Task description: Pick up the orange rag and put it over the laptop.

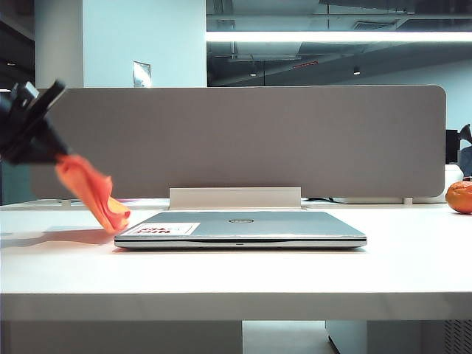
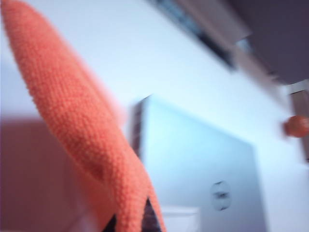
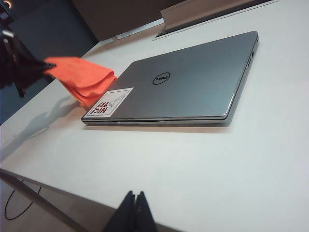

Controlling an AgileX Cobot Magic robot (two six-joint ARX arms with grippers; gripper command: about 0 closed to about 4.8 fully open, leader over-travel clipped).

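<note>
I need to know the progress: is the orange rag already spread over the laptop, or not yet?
Not yet. The orange rag hangs bunched from the shut left hand, beside the closed laptop, whose lid is bare.

bright orange rag [image 1: 94, 193], silver-grey laptop [image 1: 251, 225], white-and-red sticker [image 3: 110, 102]

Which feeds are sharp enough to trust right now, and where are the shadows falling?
Left wrist view: soft and motion-blurred; the orange rag fills the foreground, the laptop looks washed out. Exterior view: sharp, rag hanging from the shut left tool, shadow on the table beneath. Right wrist view: clear, mild sheen on the lid; the right tool is shut.
</note>
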